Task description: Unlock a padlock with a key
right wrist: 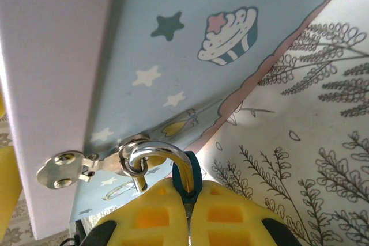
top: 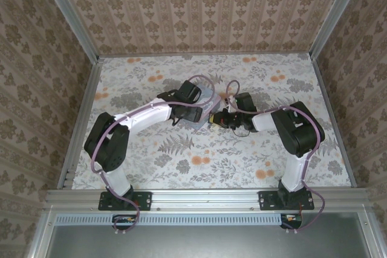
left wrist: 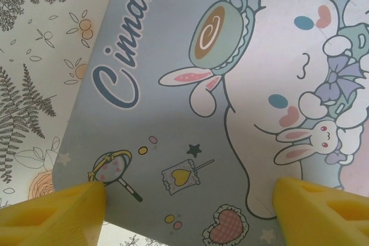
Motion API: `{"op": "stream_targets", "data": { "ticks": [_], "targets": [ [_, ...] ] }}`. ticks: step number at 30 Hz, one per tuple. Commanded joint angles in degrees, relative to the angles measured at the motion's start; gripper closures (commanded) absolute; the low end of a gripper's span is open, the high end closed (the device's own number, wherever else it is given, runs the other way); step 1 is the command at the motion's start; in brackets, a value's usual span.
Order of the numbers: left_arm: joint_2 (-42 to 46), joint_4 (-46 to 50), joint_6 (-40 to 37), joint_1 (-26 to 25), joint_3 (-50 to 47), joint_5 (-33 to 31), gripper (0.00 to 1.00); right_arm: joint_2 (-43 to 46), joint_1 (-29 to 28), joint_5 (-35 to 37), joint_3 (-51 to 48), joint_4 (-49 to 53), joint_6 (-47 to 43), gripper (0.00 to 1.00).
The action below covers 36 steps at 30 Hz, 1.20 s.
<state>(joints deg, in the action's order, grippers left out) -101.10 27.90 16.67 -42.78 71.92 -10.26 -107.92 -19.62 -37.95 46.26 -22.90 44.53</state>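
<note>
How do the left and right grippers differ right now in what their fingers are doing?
The left gripper has its fingers spread wide over the pale-blue tin; the right gripper has them closed. Between the left fingers only the lid shows; the right fingers pinch the small blue padlock, its silver shackle hooked through the tin's hasp. Both grippers have yellow fingers and sit at the same tin.

our left arm (top: 142, 116) bends at the elbow and reaches inward to the right. our left gripper (left wrist: 187, 191) points down, yellow fingers (left wrist: 63, 211) spread wide apart. our right arm (top: 290, 128) folds back leftward, wrist low, nearly meeting the left. our right gripper (right wrist: 187, 191) is pinched tight on the padlock (right wrist: 194, 171).
</note>
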Motion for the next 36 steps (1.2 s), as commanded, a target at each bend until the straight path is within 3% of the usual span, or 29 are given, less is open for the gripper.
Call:
{"op": "stream_targets", "data": {
  "ticks": [1,13,23,27,32,36],
  "targets": [
    [-5.5,8.9,-2.2,-0.2,-2.1,-2.4,0.24,1.2,1.3,2.9,2.4,5.5,1.8,1.00],
    [-7.4,9.0,-2.8,-0.3,-1.7,-2.0,0.27,2.4,2.9,10.6,10.0,26.6,-6.4,1.00],
    [-8.6,9.3,-3.4,-0.5,-1.2,-1.4,0.28,2.5,2.8,17.4,15.5,38.0,-13.4,1.00],
    [-9.2,9.5,-3.5,-0.7,-0.8,-1.3,0.28,2.7,3.0,18.1,15.6,37.6,-13.3,1.00],
    [-10.0,9.6,-3.7,-0.8,-0.4,-1.0,0.29,2.6,4.3,8.6,12.8,25.6,-8.1,1.00],
    [-10.8,9.8,-3.9,-1.0,-0.1,-0.5,0.29,2.0,6.4,7.5,13.0,23.2,-5.0,1.00]
  ]
}}
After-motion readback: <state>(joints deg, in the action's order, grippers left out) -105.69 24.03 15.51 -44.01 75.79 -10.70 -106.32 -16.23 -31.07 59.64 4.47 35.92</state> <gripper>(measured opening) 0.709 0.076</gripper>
